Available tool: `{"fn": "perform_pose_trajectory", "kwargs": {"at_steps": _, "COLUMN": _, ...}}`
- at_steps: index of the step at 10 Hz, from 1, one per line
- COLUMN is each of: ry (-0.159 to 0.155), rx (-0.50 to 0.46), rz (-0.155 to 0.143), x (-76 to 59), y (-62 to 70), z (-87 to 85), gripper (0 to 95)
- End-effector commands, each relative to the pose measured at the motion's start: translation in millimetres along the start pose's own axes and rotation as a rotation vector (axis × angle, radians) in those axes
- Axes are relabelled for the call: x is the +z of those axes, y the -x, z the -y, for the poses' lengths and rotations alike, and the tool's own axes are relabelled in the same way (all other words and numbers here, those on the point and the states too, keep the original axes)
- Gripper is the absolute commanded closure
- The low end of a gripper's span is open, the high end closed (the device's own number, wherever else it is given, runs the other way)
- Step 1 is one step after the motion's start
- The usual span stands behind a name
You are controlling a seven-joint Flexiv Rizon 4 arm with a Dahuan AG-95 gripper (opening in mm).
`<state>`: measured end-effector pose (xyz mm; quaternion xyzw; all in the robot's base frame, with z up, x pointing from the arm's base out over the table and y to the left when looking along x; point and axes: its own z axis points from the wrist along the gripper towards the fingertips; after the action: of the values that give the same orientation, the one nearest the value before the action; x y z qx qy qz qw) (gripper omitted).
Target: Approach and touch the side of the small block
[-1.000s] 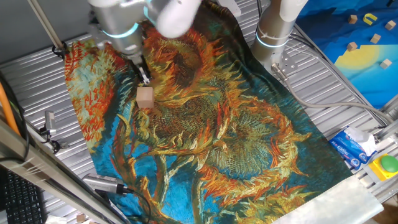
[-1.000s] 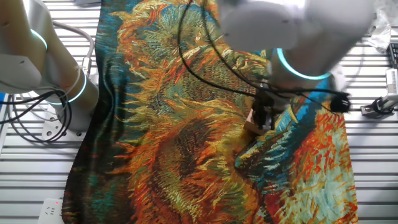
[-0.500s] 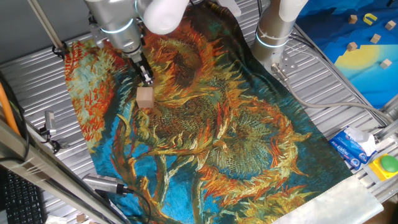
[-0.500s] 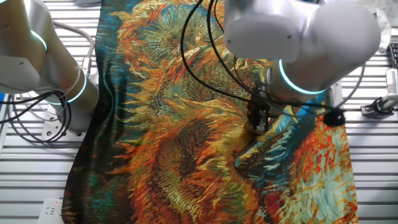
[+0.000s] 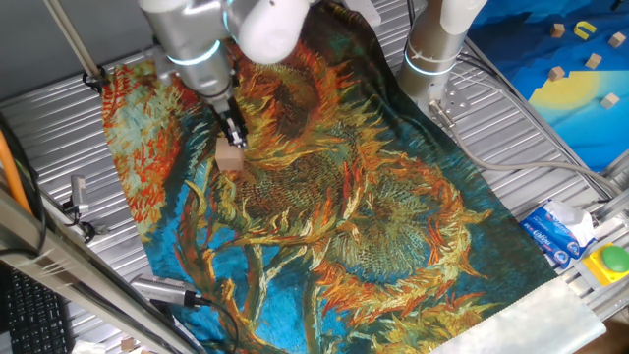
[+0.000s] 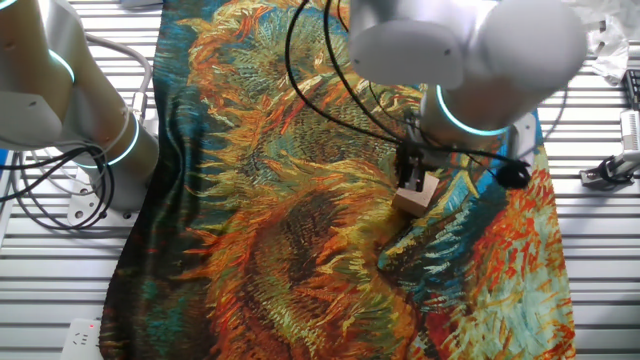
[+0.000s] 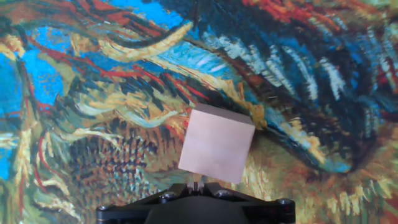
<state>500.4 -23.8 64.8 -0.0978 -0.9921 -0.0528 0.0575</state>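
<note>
The small block (image 5: 231, 160) is a plain tan wooden cube resting on the sunflower-print cloth (image 5: 373, 216). It also shows in the other fixed view (image 6: 415, 196) and fills the middle of the hand view (image 7: 217, 144). My gripper (image 5: 236, 140) points down with its jaws shut and empty. Its tip is at the block's far right side, touching it or very nearly so, as also seen in the other fixed view (image 6: 410, 180). In the hand view the closed fingertips (image 7: 196, 185) meet right at the block's lower edge.
A second arm's base (image 5: 432, 54) stands at the cloth's far edge. A blue and yellow mat with tiny wooden pieces (image 5: 575, 59) lies at the far right. A blue packet (image 5: 555, 231) and a green button (image 5: 614, 259) sit at the right edge.
My gripper has shifted slightly and come down against the block's side. In the other fixed view the block, partly hidden behind the fingers before, now shows more fully beside them.
</note>
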Motion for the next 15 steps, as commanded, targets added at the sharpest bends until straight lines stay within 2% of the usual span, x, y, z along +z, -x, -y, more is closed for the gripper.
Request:
{"fn": "perform_pose_trajectory", "kwargs": {"at_steps": 1, "ry": 0.005, "rx": -0.025, "rz": 0.017, "x": 3.3, "y": -2.6, "z": 1.2, "gripper": 95.0}}
{"fn": "perform_pose_trajectory", "kwargs": {"at_steps": 4, "ry": 0.005, "rx": -0.023, "rz": 0.045, "x": 14.4, "y": -0.3, "z": 3.6, "gripper": 95.0}}
{"fn": "perform_pose_trajectory", "kwargs": {"at_steps": 5, "ry": 0.004, "rx": -0.023, "rz": 0.064, "x": 19.5, "y": 0.7, "z": 5.0, "gripper": 95.0}}
{"fn": "perform_pose_trajectory", "kwargs": {"at_steps": 6, "ry": -0.007, "rx": -0.028, "rz": 0.099, "x": 27.2, "y": 4.0, "z": 9.0, "gripper": 95.0}}
{"fn": "perform_pose_trajectory", "kwargs": {"at_steps": 7, "ry": -0.011, "rx": -0.033, "rz": 0.103, "x": 28.1, "y": 5.4, "z": 10.7, "gripper": 95.0}}
{"fn": "perform_pose_trajectory", "kwargs": {"at_steps": 8, "ry": -0.023, "rx": -0.058, "rz": 0.114, "x": 20.4, "y": 17.3, "z": 25.8, "gripper": 95.0}}
{"fn": "perform_pose_trajectory", "kwargs": {"at_steps": 9, "ry": -0.026, "rx": -0.076, "rz": 0.112, "x": 10.9, "y": 24.9, "z": 35.8, "gripper": 95.0}}
{"fn": "perform_pose_trajectory", "kwargs": {"at_steps": 12, "ry": -0.036, "rx": -0.121, "rz": 0.104, "x": -15.5, "y": 46.5, "z": 58.0, "gripper": 95.0}}
{"fn": "perform_pose_trajectory", "kwargs": {"at_steps": 15, "ry": -0.034, "rx": -0.137, "rz": 0.100, "x": -20.4, "y": 48.1, "z": 59.9, "gripper": 95.0}}
